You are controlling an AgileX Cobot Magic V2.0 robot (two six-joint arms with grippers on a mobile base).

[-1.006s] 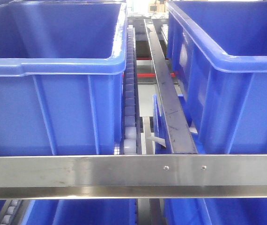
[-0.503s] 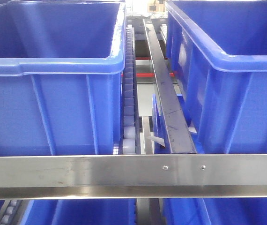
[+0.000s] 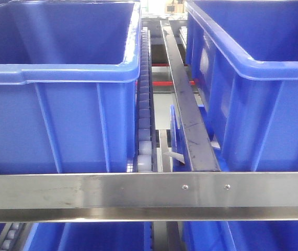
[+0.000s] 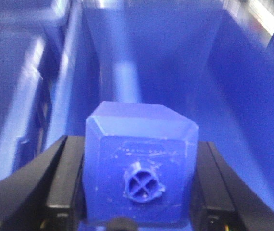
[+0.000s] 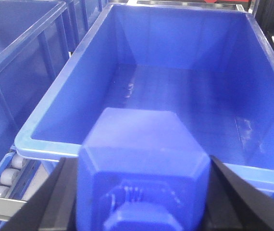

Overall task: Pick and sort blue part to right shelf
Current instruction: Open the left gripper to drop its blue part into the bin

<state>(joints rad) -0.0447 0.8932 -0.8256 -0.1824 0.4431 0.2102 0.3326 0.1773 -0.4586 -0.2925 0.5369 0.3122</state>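
A blue part (image 4: 142, 139) fills the left wrist view, its round cross-marked knob toward the camera. My left gripper (image 4: 139, 180) is shut on it, with black fingers (image 4: 69, 183) pressed to both sides, over the inside of a blue bin. Another blue part (image 5: 142, 144) is clamped in my right gripper (image 5: 144, 192), which hangs just before the near rim of an open blue bin (image 5: 175, 82). The right shelf (image 3: 138, 191) shows its steel front rail with two screws in the front view. Neither gripper appears in that view.
Two large blue bins (image 3: 60, 78) (image 3: 264, 73) stand on the rack, with a white roller track (image 3: 145, 104) and a dark steel divider (image 3: 188, 110) between them. More blue bins sit on the level below. Rollers (image 5: 9, 175) run left of the bin in the right wrist view.
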